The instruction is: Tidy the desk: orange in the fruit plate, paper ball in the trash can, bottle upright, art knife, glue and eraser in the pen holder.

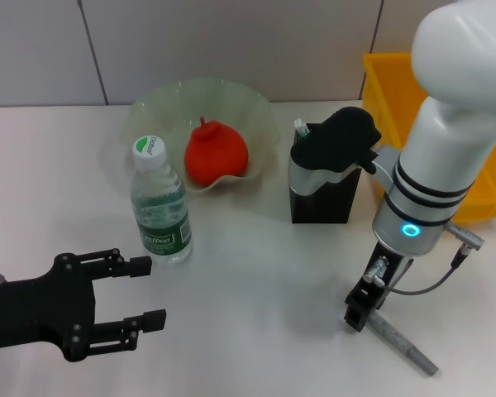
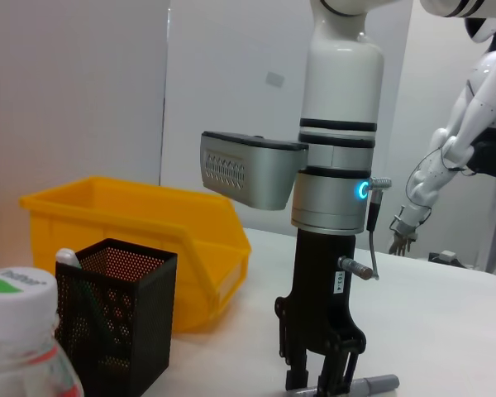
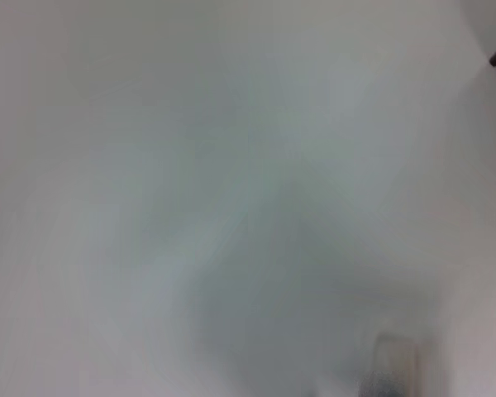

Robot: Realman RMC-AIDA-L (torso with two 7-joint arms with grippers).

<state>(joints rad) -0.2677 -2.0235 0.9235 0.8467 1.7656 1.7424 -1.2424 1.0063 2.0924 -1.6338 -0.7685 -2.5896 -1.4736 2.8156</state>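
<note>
The white desk (image 1: 256,273) carries most of the job already sorted: the yellow bin (image 1: 397,91) stands at the back on the robot's right, the orange (image 1: 216,154) sits in the wavy glass plate (image 1: 256,116), and the water bottle (image 1: 159,203) stands upright just in front of that plate. The black mesh pen holder (image 1: 322,198) is between plate and bin, with something white poking out of it. What remains, as I judge it, is the grey art knife (image 1: 401,343), lying flat on the desk near the front edge on the right side. Its long axis runs diagonally, from under the tool outward to the robot's right and toward the front. The right gripper (image 1: 360,310) is down on the knife's near end, pointing straight down, fingers narrow around the barrel, though whether they truly pinch it I cannot tell. The left gripper (image 1: 145,291) hovers open, well apart.
</note>
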